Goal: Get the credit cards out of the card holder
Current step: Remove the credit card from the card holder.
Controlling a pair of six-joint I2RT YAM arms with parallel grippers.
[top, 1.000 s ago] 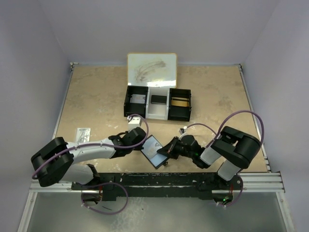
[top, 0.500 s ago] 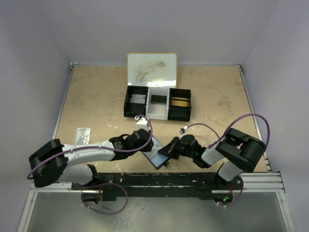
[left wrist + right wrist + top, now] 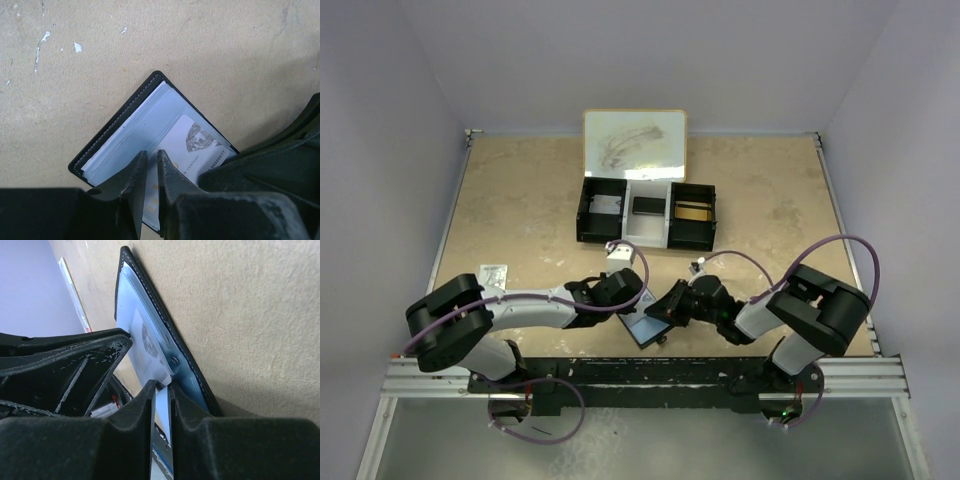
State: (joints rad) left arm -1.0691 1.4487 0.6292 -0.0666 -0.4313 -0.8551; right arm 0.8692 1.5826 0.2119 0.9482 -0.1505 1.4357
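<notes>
The card holder (image 3: 642,326) lies open on the table near the front edge, between my two grippers. The left wrist view shows its black stitched rim and grey-blue pockets (image 3: 125,135). A white credit card (image 3: 200,142) printed with a diamond sticks halfway out of one pocket. My left gripper (image 3: 630,303) hangs right over that card, its fingers (image 3: 150,152) a narrow slit apart with nothing between them. My right gripper (image 3: 671,304) is at the card's edge. Its fingers (image 3: 162,386) straddle a thin pale edge, and whether they pinch it does not show. The card (image 3: 145,340) appears there too.
A black-and-white three-compartment tray (image 3: 582,212) stands mid-table, with a white lid (image 3: 633,145) upright behind it. A small clear packet (image 3: 493,277) lies at the left. The metal rail (image 3: 650,372) runs just in front of the holder.
My left gripper has moved right, over the open holder; its jaws widened briefly, then narrowed again. The right gripper's jaws have parted slightly.
</notes>
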